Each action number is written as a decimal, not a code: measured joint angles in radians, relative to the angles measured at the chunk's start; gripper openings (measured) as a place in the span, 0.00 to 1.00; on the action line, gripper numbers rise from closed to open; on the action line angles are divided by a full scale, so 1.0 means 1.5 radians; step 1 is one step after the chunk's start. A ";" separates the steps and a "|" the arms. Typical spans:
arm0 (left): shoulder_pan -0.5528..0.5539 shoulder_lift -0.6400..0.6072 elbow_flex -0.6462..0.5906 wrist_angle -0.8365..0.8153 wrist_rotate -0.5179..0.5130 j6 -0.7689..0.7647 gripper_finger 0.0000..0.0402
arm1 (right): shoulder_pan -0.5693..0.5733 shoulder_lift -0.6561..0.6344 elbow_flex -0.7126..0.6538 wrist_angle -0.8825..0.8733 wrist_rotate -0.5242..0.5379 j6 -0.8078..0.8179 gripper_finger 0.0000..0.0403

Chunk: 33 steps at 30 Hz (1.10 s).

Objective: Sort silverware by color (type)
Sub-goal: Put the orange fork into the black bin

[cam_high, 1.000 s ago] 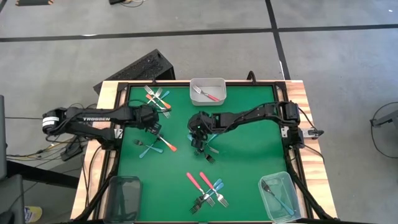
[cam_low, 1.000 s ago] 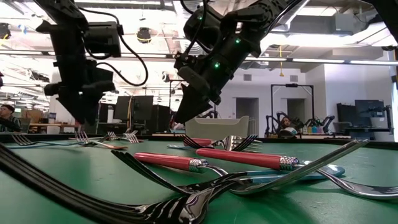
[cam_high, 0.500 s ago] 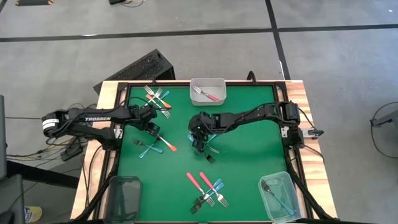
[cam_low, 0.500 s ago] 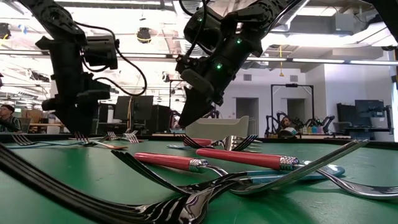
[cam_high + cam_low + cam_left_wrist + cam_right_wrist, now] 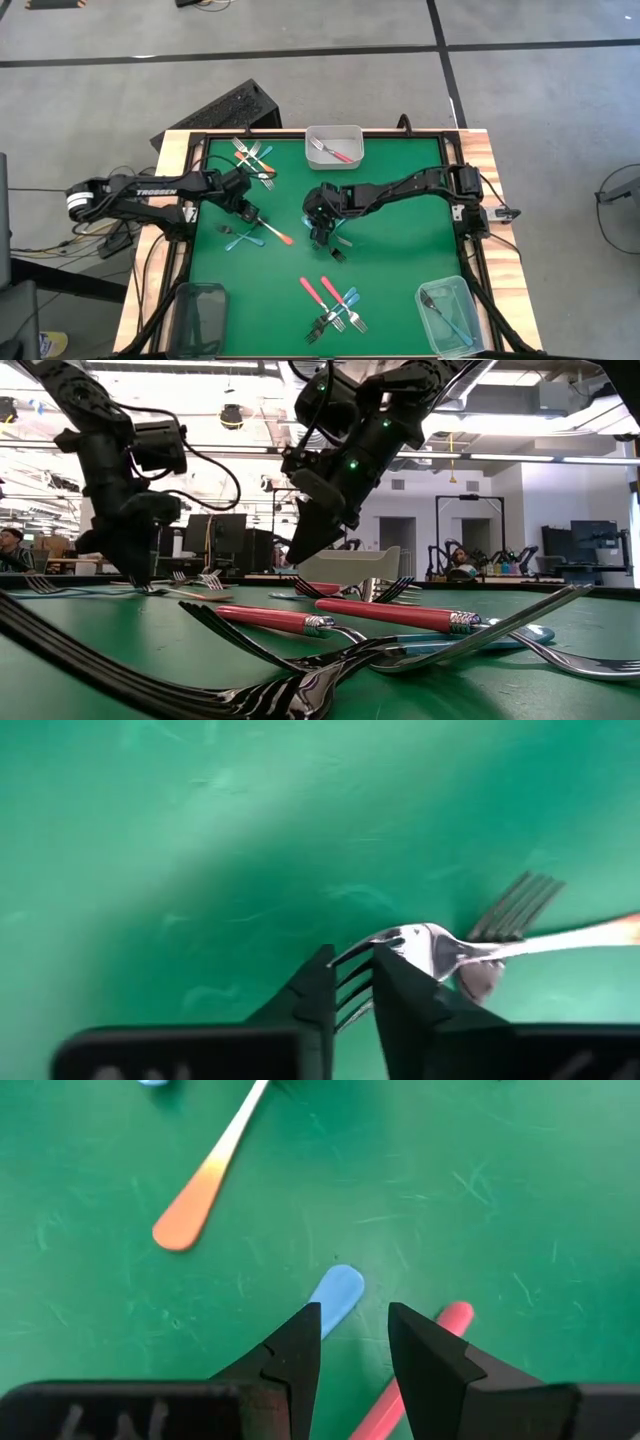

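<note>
Small forks with pink, orange or teal handles lie on the green mat (image 5: 400, 230). My left gripper (image 5: 247, 212) (image 5: 352, 955) is down at the mat, shut on the metal head of an orange-handled fork (image 5: 272, 230). A teal-handled fork (image 5: 235, 240) lies just beside it. My right gripper (image 5: 320, 228) (image 5: 352, 1312) hangs open just above the mat at mid-table. A blue handle end (image 5: 337, 1295) and a pink handle (image 5: 420, 1365) lie below its fingers, untouched. My left gripper pinches the orange-handled fork's tines (image 5: 350, 988) between its two fingers. The fingers come from above, pointing down, at the fork's head end. The fork lies flat on the mat, its handle (image 5: 590, 932) stretching away toward the table's right.
More forks lie at the far left (image 5: 255, 155) and near the front edge (image 5: 335, 305). A white tub (image 5: 334, 147) at the far edge holds a pink-handled fork. Another tub (image 5: 447, 315) at the near right holds a teal-handled fork. A third tub (image 5: 200, 318) stands near left.
My left gripper has come down onto the mat and shut on the orange-handled fork's tines. The fork's handle end has slid a little toward the table's right. My right gripper has stayed where it was, open.
</note>
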 joint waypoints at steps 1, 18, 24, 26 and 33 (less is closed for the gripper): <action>0.000 0.000 0.000 0.005 0.008 0.000 0.05 | 0.002 0.000 0.000 0.000 0.000 0.002 0.36; -0.069 -0.180 0.044 0.036 -0.042 0.191 0.00 | 0.000 -0.002 0.000 0.048 -0.016 0.018 0.39; -0.145 -0.238 0.048 0.043 -0.122 0.294 0.00 | -0.017 -0.002 0.000 0.162 -0.156 0.052 0.47; -0.162 -0.242 0.048 0.053 -0.144 0.314 0.00 | -0.016 0.005 0.001 0.206 -0.174 0.067 0.49; -0.187 -0.244 0.049 0.088 -0.164 0.368 0.00 | 0.000 0.010 0.000 0.229 -0.136 0.077 0.50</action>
